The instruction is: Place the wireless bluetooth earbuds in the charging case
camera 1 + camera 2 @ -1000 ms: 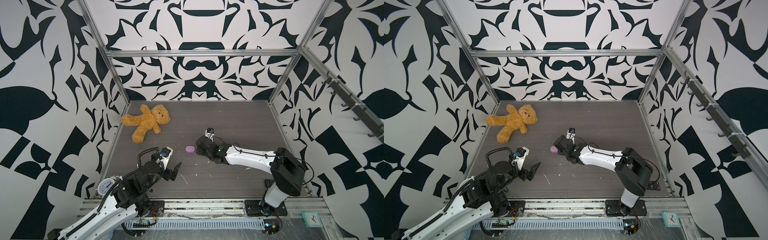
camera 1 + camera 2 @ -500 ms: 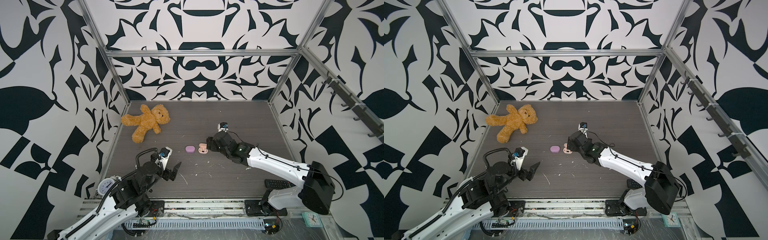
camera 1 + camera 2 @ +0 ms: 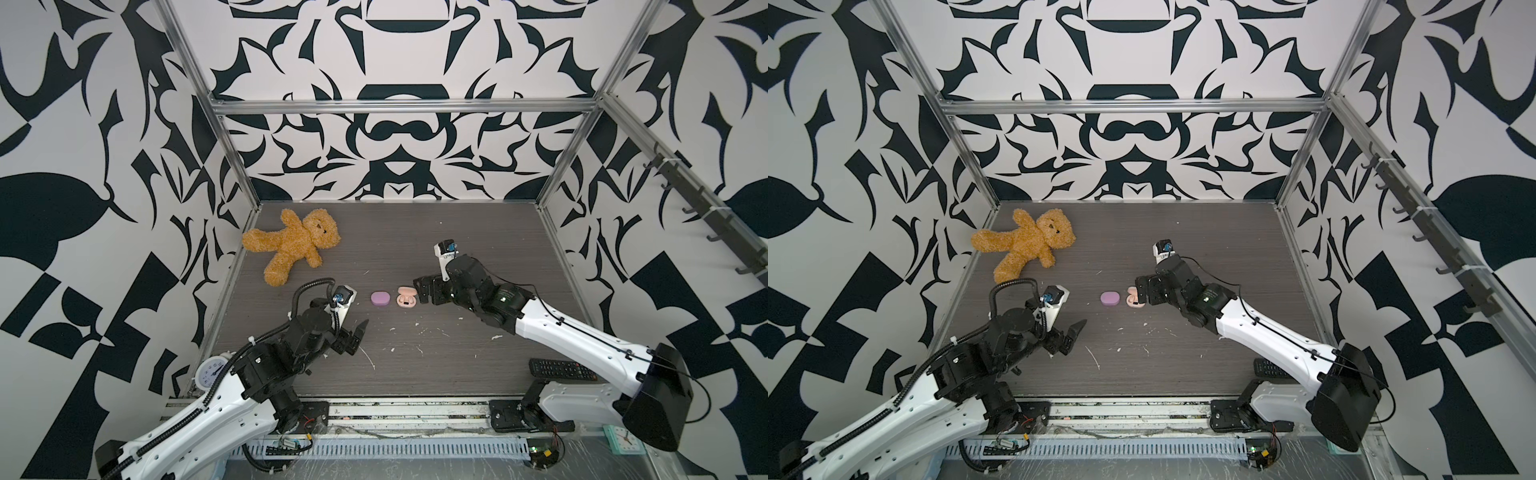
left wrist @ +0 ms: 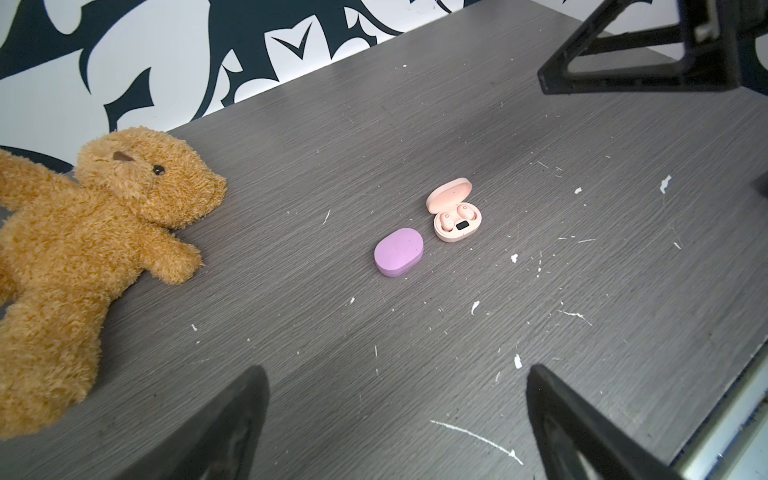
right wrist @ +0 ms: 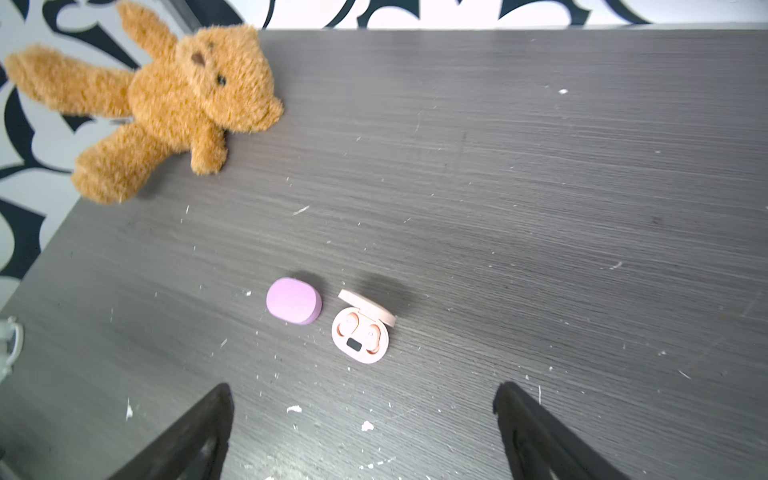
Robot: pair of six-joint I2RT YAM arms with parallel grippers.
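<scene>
Mid-counter (image 4: 582,291) sits the peach charging case (image 4: 449,236), lid tipped back so both sockets lie exposed. The two peach earbuds (image 5: 372,333) rest in those sockets, either side of a small dark window. They look seated, not loose.

The lilac case (image 4: 398,251) is just beside it and shut. Its buds are not in sight, so whether they are inside I cannot tell.

The right end effector (image 5: 361,390) is released, jaws spread wide and empty. It hangs well above the counter, just beside the peach case, placed, I judge, to tip the lid down.

The left end effector (image 4: 397,370) is likewise spread and empty. It is held near the front edge, apart from both cases, probably to keep clear.

A teddy bear (image 3: 295,245) lies by the far left corner. White scraps litter the counter.
</scene>
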